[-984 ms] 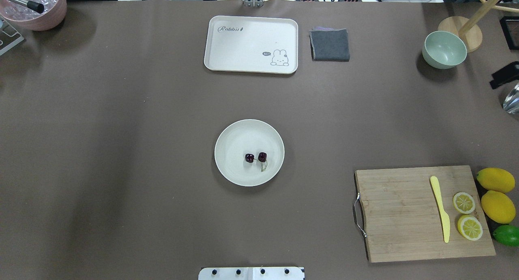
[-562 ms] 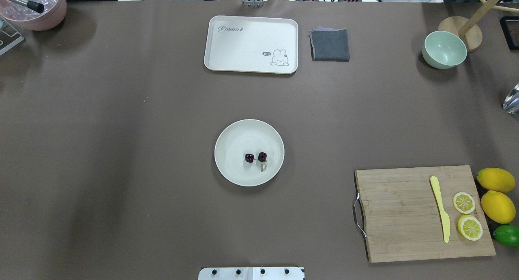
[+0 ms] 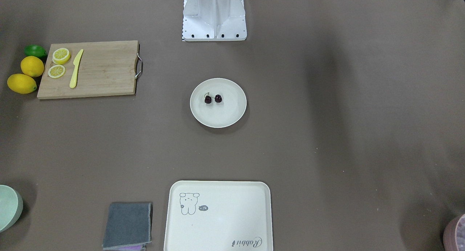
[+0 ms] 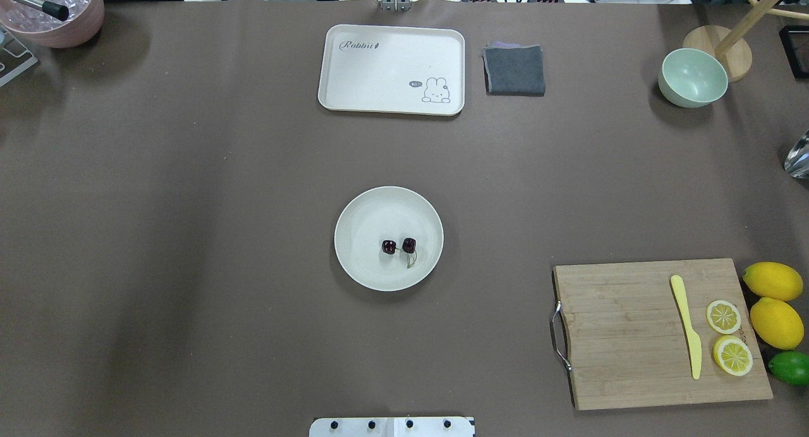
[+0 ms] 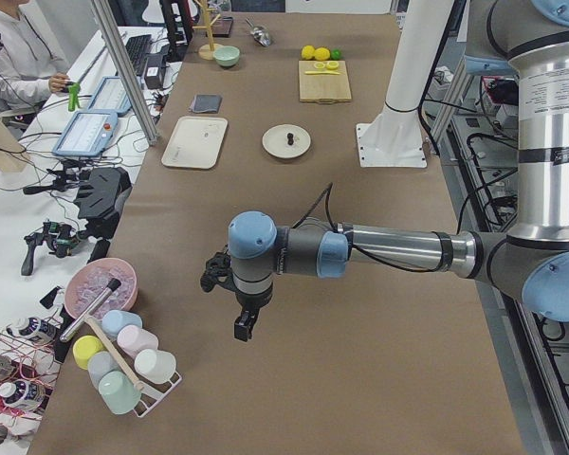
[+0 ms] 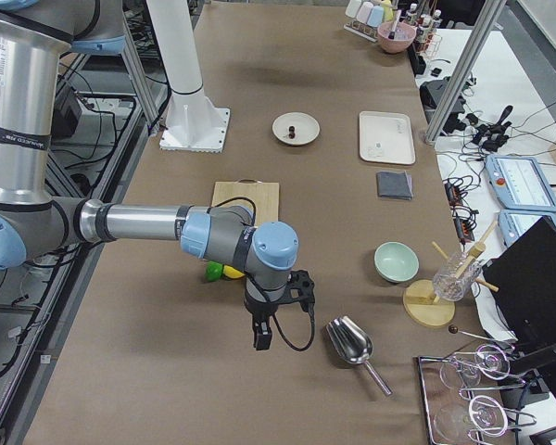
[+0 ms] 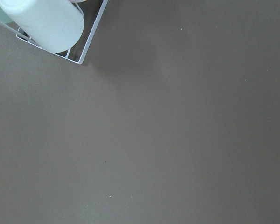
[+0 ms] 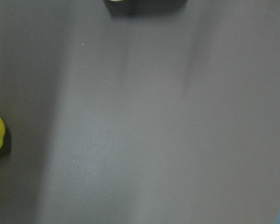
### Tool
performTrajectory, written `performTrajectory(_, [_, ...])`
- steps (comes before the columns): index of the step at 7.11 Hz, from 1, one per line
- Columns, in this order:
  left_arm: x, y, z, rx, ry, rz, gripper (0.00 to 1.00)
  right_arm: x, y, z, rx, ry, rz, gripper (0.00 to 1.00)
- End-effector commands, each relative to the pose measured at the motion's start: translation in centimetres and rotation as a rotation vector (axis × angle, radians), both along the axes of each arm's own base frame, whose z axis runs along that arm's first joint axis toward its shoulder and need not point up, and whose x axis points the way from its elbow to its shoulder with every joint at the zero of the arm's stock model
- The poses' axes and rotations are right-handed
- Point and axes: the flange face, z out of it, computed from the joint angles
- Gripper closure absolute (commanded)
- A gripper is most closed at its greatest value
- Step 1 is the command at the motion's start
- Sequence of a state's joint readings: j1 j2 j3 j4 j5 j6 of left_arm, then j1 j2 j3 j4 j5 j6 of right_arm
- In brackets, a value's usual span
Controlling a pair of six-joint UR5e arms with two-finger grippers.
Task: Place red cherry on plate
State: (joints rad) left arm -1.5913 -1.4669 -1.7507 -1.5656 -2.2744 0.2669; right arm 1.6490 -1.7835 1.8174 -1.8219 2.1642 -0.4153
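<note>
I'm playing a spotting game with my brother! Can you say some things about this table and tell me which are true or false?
1. The red cherry lies on the plate. True.
2. A gripper is holding the cherry. False: it lies free, with nothing touching it.
3. The yellow knife is on the cutting board. True.
4. Lemons sit on the rabbit tray. False: the whole lemons lie on the table beside the cutting board.

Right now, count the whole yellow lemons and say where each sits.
2. The far lemon lies off the cutting board's right edge; the near lemon sits between it and the green lime.
</note>
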Motion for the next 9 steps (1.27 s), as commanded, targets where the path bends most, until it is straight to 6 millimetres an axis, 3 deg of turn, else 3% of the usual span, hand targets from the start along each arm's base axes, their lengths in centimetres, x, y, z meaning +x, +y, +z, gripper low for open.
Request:
performTrajectory(1, [0.0, 0.1, 0.2, -0.005, 0.001, 0.001, 0.02, 0.1, -0.9, -0.6, 0.049, 0.003, 0.006, 0.0])
performTrajectory(3, [0.0, 0.1, 0.1, -0.003, 0.001, -0.001, 0.02, 0.0, -0.9, 1.1, 0.027, 0.003, 0.02, 0.0])
performTrajectory(5, [0.0, 0.2, 0.1, -0.002, 0.001, -0.001, 0.02, 0.1, -1.3, 0.5, 0.138, 0.006, 0.015, 0.0])
performTrajectory(9, [0.0, 0.1, 0.3, -0.005, -0.001, 0.002, 0.02, 0.1, -1.2, 0.5, 0.133, 0.007, 0.022, 0.0])
